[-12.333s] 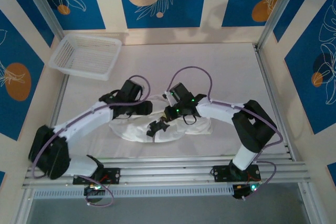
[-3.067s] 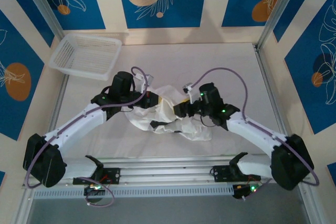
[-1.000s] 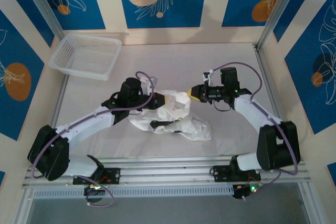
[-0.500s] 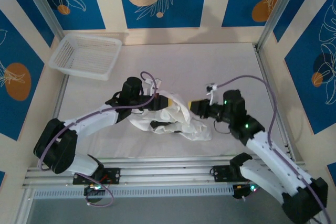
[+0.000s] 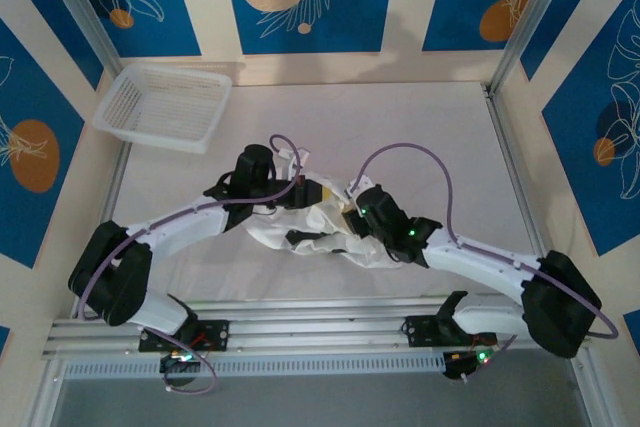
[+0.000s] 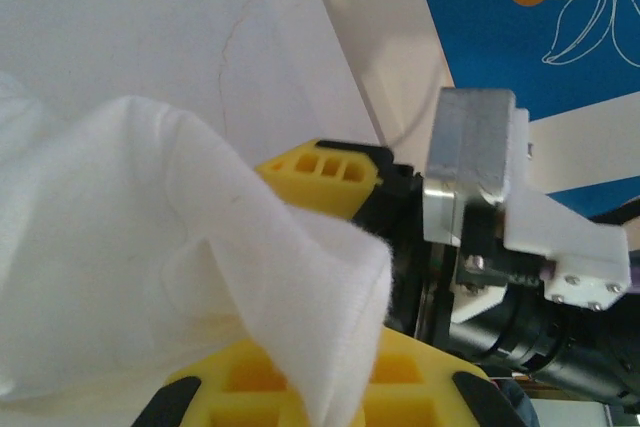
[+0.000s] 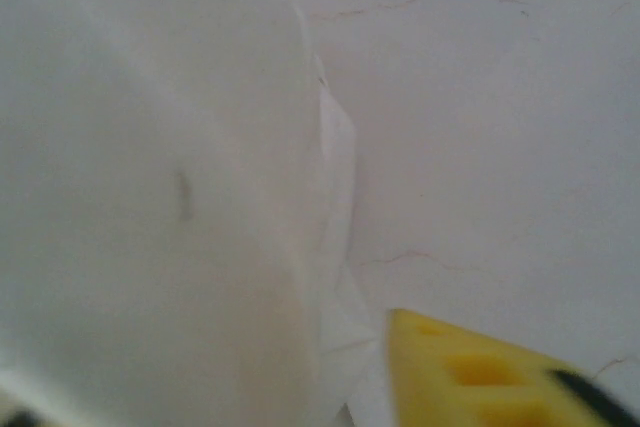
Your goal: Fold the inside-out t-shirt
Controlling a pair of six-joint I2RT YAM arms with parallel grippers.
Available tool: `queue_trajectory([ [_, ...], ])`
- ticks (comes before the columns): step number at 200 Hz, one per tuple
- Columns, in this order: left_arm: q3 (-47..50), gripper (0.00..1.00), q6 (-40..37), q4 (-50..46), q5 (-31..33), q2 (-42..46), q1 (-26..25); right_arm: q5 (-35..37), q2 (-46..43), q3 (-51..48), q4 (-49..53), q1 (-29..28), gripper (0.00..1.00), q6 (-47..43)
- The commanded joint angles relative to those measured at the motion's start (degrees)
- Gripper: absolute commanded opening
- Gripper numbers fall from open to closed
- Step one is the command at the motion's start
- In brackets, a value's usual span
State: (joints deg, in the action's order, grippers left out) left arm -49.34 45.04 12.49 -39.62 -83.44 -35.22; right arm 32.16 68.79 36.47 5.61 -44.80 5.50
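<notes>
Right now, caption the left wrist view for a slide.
The left gripper, yellow-fingered, shut on a fold of the white t-shirt above the table.

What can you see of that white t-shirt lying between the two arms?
The t-shirt is white, thin, soft-looking cloth, crumpled in a wrinkled heap on the table, not folded. A dark strip shows near its front edge. The left gripper is shut on a raised fold of it. The right gripper hangs close over its far side, and does not grip it yet.
</notes>
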Motion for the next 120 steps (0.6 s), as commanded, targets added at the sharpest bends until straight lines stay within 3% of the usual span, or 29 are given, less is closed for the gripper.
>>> queue_trajectory([
  [1,-2.0,0.0,-2.2,-2.2,-0.4,1.4,1.9,-20.9,-4.6,2.7,-3.0,4.0,0.0,0.4],
  [12,-2.1,0.0,-4.2,-1.9,-1.4,0.2,3.8,-44.2,-7.9,0.2,-8.5,8.7,0.0,5.6],
  [23,-2.0,0.0,-4.3,2.3,-5.7,-2.4,5.8,-61.9,-10.0,-3.6,-21.0,13.2,0.0,16.5],
  [44,-2.9,0.0,-3.7,9.8,-13.3,-6.6,7.8,-76.2,-9.2,-6.3,-39.9,18.5,0.0,34.5],
  [61,-3.3,0.0,-6.3,9.8,-14.7,-7.3,7.8,-81.6,-7.3,-4.3,-43.8,19.6,0.0,40.1],
  [81,-2.6,0.12,-9.8,6.6,-14.0,-5.7,8.5,-84.4,-5.3,-2.2,-44.5,20.0,0.0,42.4],
  [100,-0.8,0.38,-15.8,-3.1,-6.8,-1.0,10.1,-84.6,-3.7,-1.2,-44.3,20.6,0.0,44.1],
  [120,1.6,0.48,-19.7,-12.4,3.3,6.1,10.9,-82.8,-2.3,-0.1,-40.8,21.1,0.0,43.7],
])
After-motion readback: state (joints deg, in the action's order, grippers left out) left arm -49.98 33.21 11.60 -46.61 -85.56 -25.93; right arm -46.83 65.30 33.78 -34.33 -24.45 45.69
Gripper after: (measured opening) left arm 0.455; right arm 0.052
